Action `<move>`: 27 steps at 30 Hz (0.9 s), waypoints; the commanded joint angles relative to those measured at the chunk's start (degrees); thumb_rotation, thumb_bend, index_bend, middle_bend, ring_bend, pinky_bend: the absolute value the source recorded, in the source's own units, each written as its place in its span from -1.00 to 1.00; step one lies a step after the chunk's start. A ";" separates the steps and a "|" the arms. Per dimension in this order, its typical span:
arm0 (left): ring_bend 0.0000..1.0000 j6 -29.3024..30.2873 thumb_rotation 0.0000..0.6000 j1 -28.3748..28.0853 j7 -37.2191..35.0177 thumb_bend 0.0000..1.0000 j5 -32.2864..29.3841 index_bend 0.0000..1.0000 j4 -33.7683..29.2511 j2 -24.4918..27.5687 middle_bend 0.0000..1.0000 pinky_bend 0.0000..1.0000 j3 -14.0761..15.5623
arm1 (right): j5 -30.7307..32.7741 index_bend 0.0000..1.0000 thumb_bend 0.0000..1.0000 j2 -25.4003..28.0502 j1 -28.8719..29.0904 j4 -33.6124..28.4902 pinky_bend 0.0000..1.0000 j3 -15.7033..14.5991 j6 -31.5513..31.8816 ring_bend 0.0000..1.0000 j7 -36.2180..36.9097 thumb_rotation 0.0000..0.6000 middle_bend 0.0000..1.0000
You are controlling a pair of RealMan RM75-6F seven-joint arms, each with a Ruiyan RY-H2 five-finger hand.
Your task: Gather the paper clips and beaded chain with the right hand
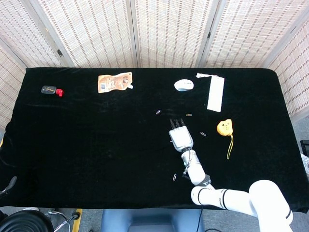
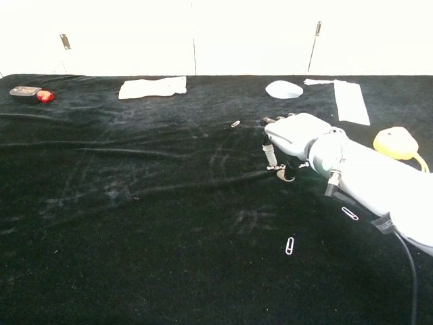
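My right hand (image 1: 179, 136) (image 2: 295, 137) lies low on the black cloth at mid-table, its fingers stretched away from me and apart, with fingertips (image 2: 287, 176) touching the cloth. Small pale bits show under the palm; I cannot tell if they are the beaded chain. Paper clips lie around it: one far left (image 1: 158, 112) (image 2: 235, 124), one just beyond the fingers (image 1: 189, 115), one to the right (image 1: 203, 134) (image 2: 350, 213), and one near me (image 1: 174, 177) (image 2: 289, 245). My left hand shows only in part, at the head view's left edge.
A yellow tape measure (image 1: 224, 127) with a cord lies right of the hand. At the back are a white mouse (image 1: 184, 85), a white strip (image 1: 215, 93) and an orange pouch (image 1: 115, 82). A small black and red item (image 1: 52, 90) sits far left.
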 commanded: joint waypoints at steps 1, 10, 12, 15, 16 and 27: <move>-1.00 0.06 1.00 0.02 -0.07 -0.21 -0.04 -1.00 0.05 -0.03 -1.00 -1.00 -0.07 | -0.13 0.09 -0.37 -0.10 0.00 0.05 -1.00 0.10 0.25 -1.00 0.03 1.00 -1.00; -1.00 -0.20 1.00 -0.04 0.27 -0.21 0.27 -1.00 0.01 -0.08 -1.00 -1.00 0.07 | -1.34 0.23 -0.37 -0.28 -0.49 0.18 -1.00 0.29 1.43 -1.00 0.79 1.00 -1.00; -1.00 -0.23 1.00 -0.04 0.26 -0.20 0.24 -1.00 -0.01 -0.05 -1.00 -1.00 0.05 | -1.14 0.23 -0.37 -0.30 -0.52 0.25 -1.00 0.35 1.38 -1.00 0.58 1.00 -1.00; -1.00 -0.21 1.00 -0.02 0.13 -0.20 0.27 -1.00 0.02 0.00 -1.00 -1.00 0.06 | -0.89 0.25 -0.37 -0.48 -0.49 0.48 -1.00 0.45 1.27 -1.00 0.30 1.00 -1.00; -1.00 -0.21 1.00 -0.02 0.09 -0.20 0.26 -1.00 0.02 0.00 -1.00 -1.00 0.05 | -0.83 0.25 -0.37 -0.57 -0.48 0.57 -1.00 0.47 1.24 -1.00 0.25 1.00 -1.00; -1.00 0.06 1.00 0.06 -0.20 -0.20 0.62 -1.00 0.28 -0.03 -1.00 -1.00 0.12 | -2.42 0.33 -0.14 -1.55 -0.88 1.69 -1.00 0.61 1.80 -1.00 1.28 1.00 -1.00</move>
